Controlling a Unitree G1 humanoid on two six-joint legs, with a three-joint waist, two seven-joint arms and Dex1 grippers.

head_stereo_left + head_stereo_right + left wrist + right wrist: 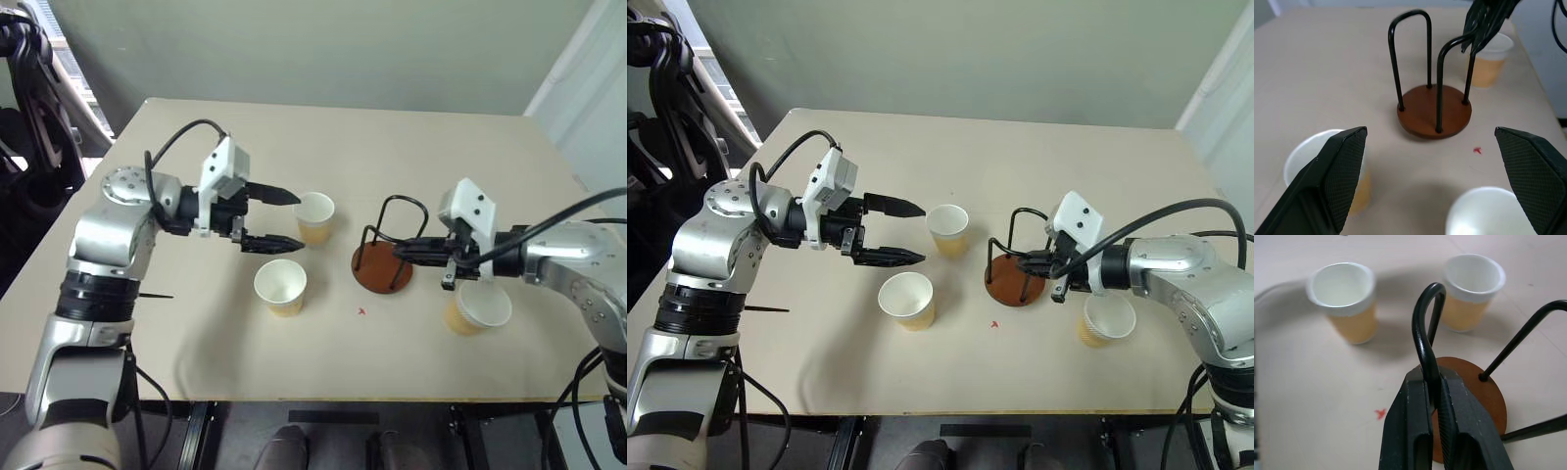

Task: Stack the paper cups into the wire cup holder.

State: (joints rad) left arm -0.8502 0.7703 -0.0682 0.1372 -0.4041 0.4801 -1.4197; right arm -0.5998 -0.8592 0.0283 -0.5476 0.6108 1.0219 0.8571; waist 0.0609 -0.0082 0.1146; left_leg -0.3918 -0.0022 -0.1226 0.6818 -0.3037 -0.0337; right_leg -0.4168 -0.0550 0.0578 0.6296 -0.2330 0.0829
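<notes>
holder: the holder (385, 262) stands upright on its brown disc near the middle of the tabletop, black wire loops rising from it, no cup inside.
cups: three cups sit upright and apart on the tabletop; the far cup (314, 217) and the near cup (280, 286) are on the left side of the holder, the right cup (477, 308) is on its right side, nearer the front edge.
right end effector: the right end effector (1431, 399) is clenched on one wire loop of the holder, as the right wrist view makes plain; it hangs just above and beside the right cup.
left end effector: the left end effector (274, 217) is released, fingers spread wide, hovering between the far cup and the near cup and touching neither, pointed toward the holder.
step: steadying or shifting the holder by its wire, I judge; no cup is stacked yet.
next move: calls for the left end effector to drop over one of the two cups on its side and grip the wall without crushing it, then carry it in through the loops; the right grip may need to clear the loop so the cup can pass.
tabletop: plain beige, matte, with a small red mark (361, 311) in front of the holder.
room: a grey-green wall behind; at the far left, dark gear that is probably another machine, hard to make out.
</notes>
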